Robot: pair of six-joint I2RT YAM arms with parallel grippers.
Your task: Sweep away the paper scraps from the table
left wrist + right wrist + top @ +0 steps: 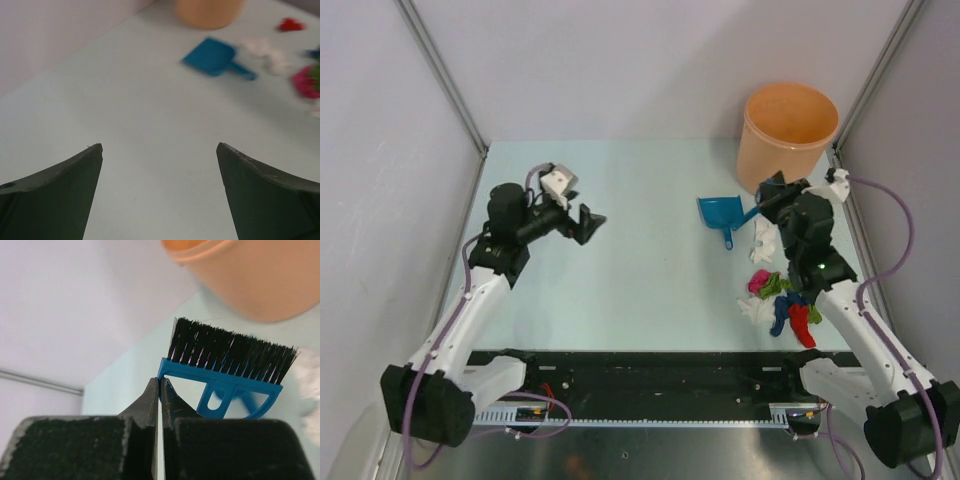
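Observation:
Paper scraps lie on the right side of the pale green table (640, 270): a white wad (763, 237), a magenta one (759, 282), a green one (776, 285), another white one (754, 309) and a red one (803, 326). My right gripper (767, 196) is shut on a small blue brush with black bristles (227, 357), held above the table near the white wad; its jaws (160, 382) pinch the brush frame's corner. My left gripper (588, 222) is open and empty over the left half of the table. From the left wrist view (160, 147) the scraps (265, 52) are far off.
A blue plastic dustpan (720, 213) lies on the table left of the right gripper and also shows in the left wrist view (212, 56). An orange bucket (787, 130) stands at the back right corner. A blue scrap (780, 316) lies among the wads. Metal frame posts edge the table.

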